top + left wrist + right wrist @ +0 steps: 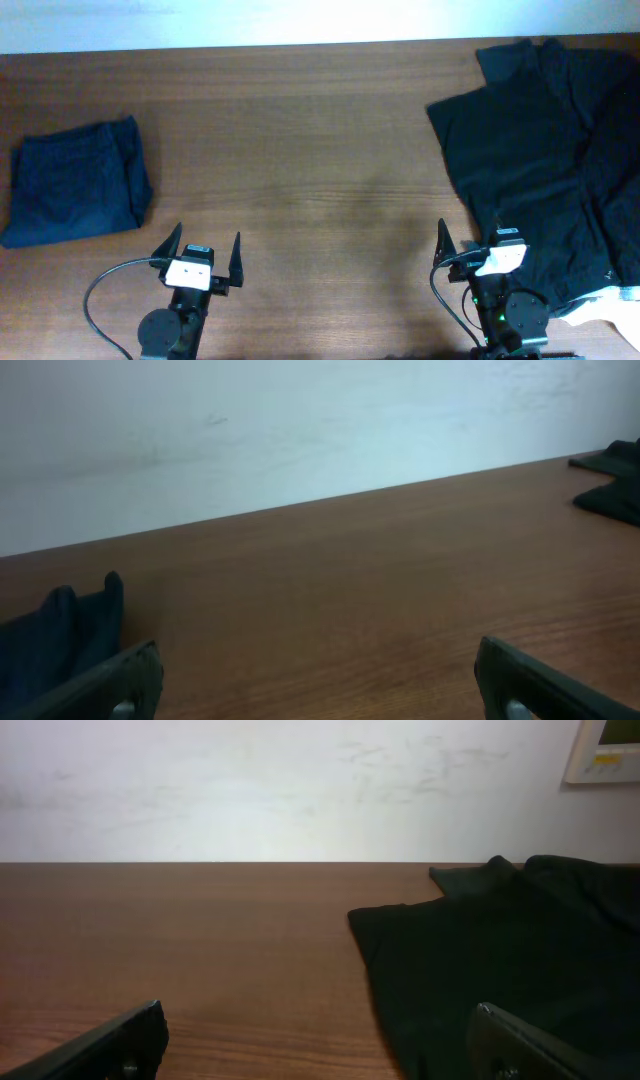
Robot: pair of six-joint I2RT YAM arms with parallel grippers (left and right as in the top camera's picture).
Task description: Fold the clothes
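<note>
The navy shorts [75,185] lie at about nine o'clock on the desk [320,150]. They are doubled over into a tidy block, which looks like a finished piece set aside so the middle is free for work. The black clothes [545,150] sprawl unfolded from one o'clock down to four, rumpled and overlapping, so I'd say they are the job that remains.

The left tool [207,234] sits at seven o'clock near the desk's front edge, its fingers spread wide and holding nothing. The shorts are just off to its ten o'clock. The right tool [470,236] is at five o'clock, also spread and empty, right at the near hem of the black heap. That seems a sensible spot for taking an edge and drawing a garment out flat.
</note>
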